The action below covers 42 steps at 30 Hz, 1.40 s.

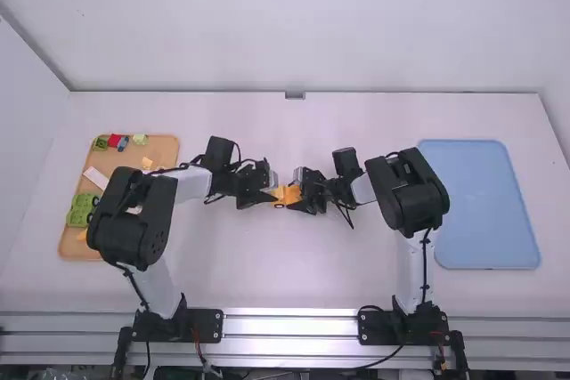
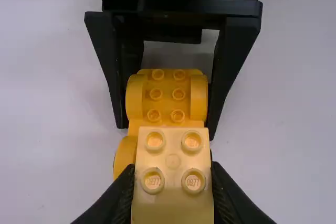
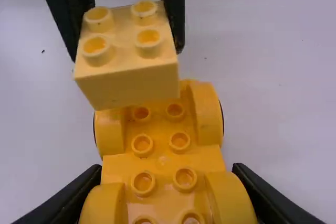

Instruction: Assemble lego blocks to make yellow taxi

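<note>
Inspected at the middle of the table (image 1: pixel 267 282): the yellow car base (image 3: pixel 163 153) is in your right gripper (image 3: pixel 168 166), whose fingers are pinching it by its sides. Your left gripper (image 2: pixel 173 167) is pinching the pale yellow block (image 2: pixel 173 150) by its sides, studs up, over the base's end away from the right gripper. The block appears unseated: the right wrist view shows its plain front face standing above the base's studs and its rows slightly turned against them. Whether its underside touches anything, you cannot tell from here. The step in hand is judged to be fitting this block to the base. Keep the right grip firm and level so the base cannot pitch when loaded. Square the block to the stud rows first, bring it between the raised wheel arches, then lower it straight and press evenly; pushing down while it is skewed would likely catch one edge or twist it in the fingers. Open the left fingers only once no gap shows along the seam. Spare pieces lie in the brown tray (image 1: pixel 166 149) by the table's left edge; the blue tray (image 1: pixel 476 211) lies toward the right edge.
</note>
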Available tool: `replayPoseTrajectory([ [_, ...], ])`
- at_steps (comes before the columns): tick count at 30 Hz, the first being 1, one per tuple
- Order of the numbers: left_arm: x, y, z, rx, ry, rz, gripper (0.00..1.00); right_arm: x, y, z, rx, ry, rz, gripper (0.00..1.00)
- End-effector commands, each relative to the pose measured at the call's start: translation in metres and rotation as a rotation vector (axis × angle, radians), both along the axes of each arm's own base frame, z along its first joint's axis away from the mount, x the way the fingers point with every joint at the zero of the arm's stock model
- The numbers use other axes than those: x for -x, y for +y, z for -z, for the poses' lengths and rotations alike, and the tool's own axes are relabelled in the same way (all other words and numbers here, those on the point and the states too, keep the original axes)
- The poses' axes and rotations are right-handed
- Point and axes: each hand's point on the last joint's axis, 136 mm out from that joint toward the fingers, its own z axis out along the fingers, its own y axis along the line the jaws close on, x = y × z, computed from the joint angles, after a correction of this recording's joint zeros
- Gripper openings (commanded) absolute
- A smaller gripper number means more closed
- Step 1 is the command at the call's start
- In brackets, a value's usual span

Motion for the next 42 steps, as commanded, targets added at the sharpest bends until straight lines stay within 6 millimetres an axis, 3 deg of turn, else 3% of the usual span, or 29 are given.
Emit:
replayPoseTrajectory([
  [1, -0.005, -0.006, -0.008, 0.026, -0.036, 0.056, 0.02, -0.001, 0.0, 0.009, 0.026, 0.03, 0.018, 0.58],
  [8, -0.01, -0.011, -0.003, 0.037, 0.014, 0.049, 0.02, 0.0, 0.0, 0.009, 0.026, 0.03, 0.018, 0.57],
  [13, 0.001, -0.016, 0.0, 0.041, 0.038, 0.092, 0.02, 0.0, 0.0, 0.008, 0.025, 0.03, 0.018, 0.58],
  [42, 0.002, -0.014, 0.014, 0.0, 0.051, 0.045, 0.02, -0.001, 0.0, 0.008, 0.025, 0.03, 0.017, 0.58],
])
